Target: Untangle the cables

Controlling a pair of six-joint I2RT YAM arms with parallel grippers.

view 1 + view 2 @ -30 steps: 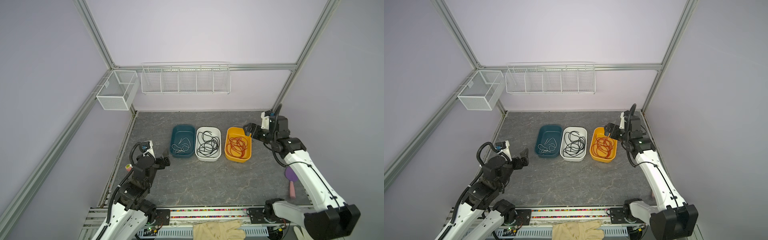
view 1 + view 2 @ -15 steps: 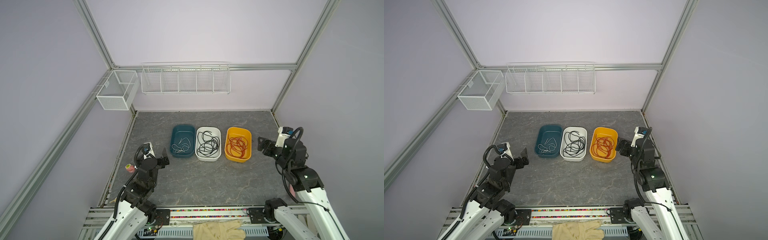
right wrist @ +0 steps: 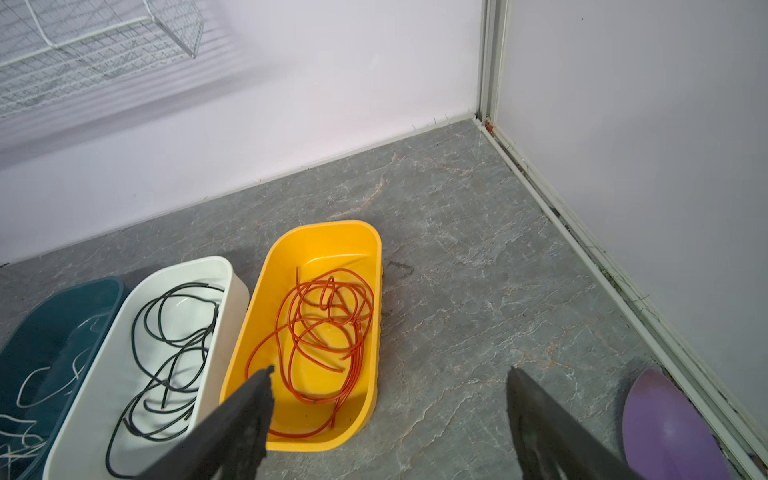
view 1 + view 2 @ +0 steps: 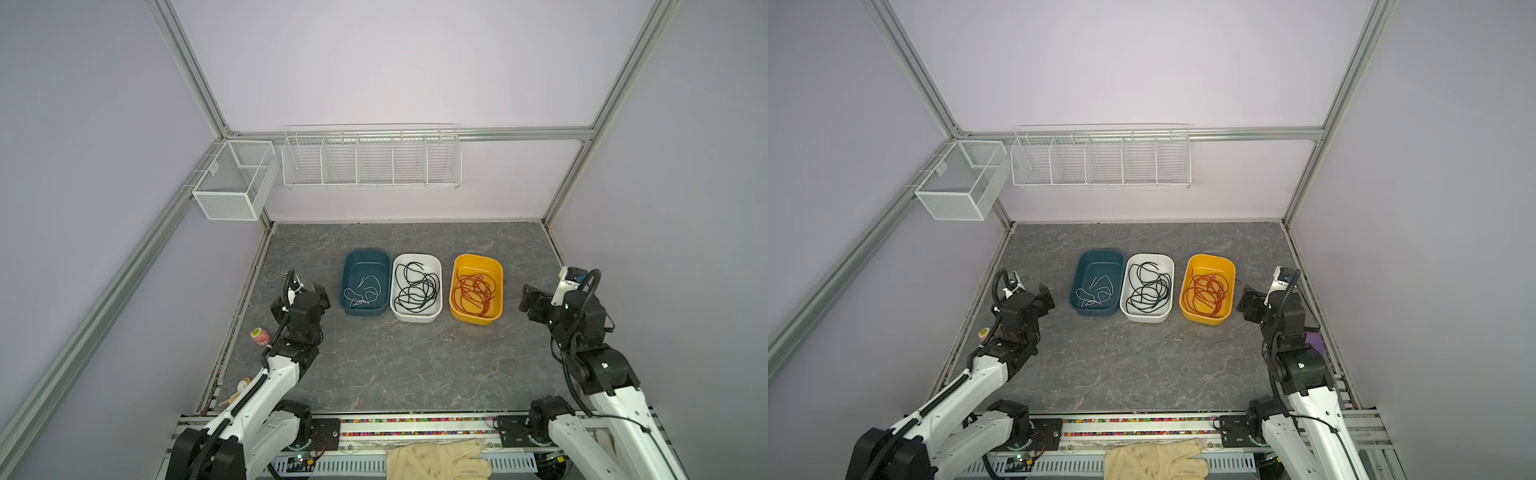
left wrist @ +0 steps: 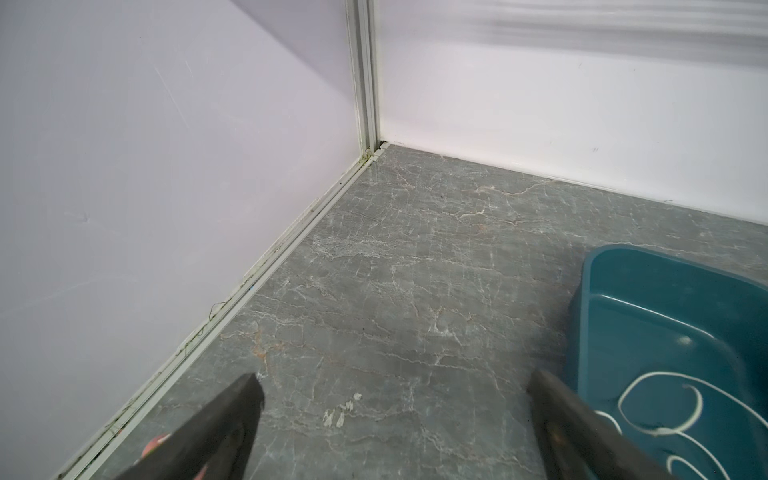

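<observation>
On the table (image 4: 395, 365), teal bin (image 4: 365, 253), white bin (image 4: 415, 318) and yellow bin (image 4: 478, 258) sit in a row mid-surface. Left gripper (image 5: 395, 386) and right gripper (image 3: 388, 374) gape empty near opposite side edges. White cable (image 4: 362, 293) lies nearest left, red cable (image 4: 475, 294) nearest right, black cable (image 4: 417, 289) between.

A grey, marble-veined tabletop (image 4: 395, 365) is enclosed by pale walls on three sides. Three oblong tubs are set directly on it in a row toward the back wall. A teal tub (image 4: 365, 264) is placed at the left and a white tub (image 4: 415, 317) just beside it. A yellow tub (image 4: 478, 264) is parted from the white by a narrow gap. A purple rounded object (image 3: 665, 424) is seen at the right edge.
</observation>
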